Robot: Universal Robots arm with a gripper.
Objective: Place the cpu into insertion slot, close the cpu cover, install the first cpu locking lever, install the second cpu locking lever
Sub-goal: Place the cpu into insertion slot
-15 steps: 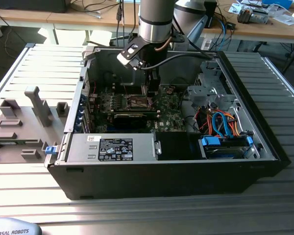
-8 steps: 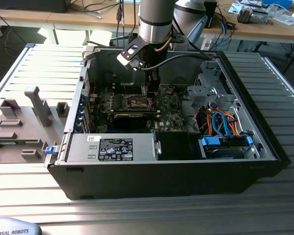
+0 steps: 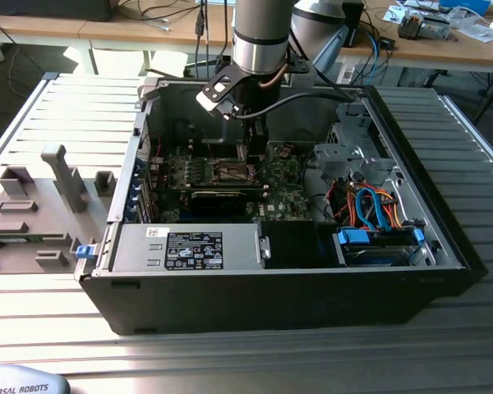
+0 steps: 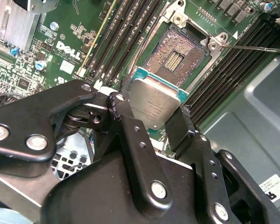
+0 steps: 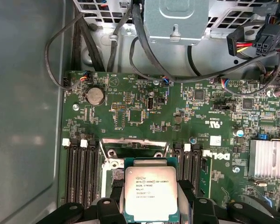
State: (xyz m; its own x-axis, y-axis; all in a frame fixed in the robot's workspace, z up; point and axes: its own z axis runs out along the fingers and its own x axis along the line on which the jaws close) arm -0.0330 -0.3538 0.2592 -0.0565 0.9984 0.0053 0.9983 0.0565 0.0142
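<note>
My gripper (image 4: pixel 151 116) is shut on the cpu (image 4: pixel 154 105), a flat silver-topped square chip pinched by its edges between two black fingers (image 4: pixel 126 126). The cpu (image 5: pixel 150 191) hangs tilted just above and beside the insertion slot (image 4: pixel 177 56), whose bare contact field lies uncovered. The cpu cover (image 5: pixel 133 149), a silver frame, stands off the socket at its edge. A thin wire locking lever (image 4: pixel 252 47) sticks out to one side. In the exterior view the gripper (image 3: pixel 248 148) reaches down inside the open computer case over the socket (image 3: pixel 232 171).
Black memory slots (image 4: pixel 126 37) flank the socket on both sides. A finned silver heatsink (image 5: pixel 267 158) sits nearby, and a black card (image 3: pixel 226 199) lies in front of the socket. The power supply (image 3: pixel 185 246), cabled drive cage (image 3: pixel 378 217) and case walls (image 3: pixel 444 205) hem the arm in.
</note>
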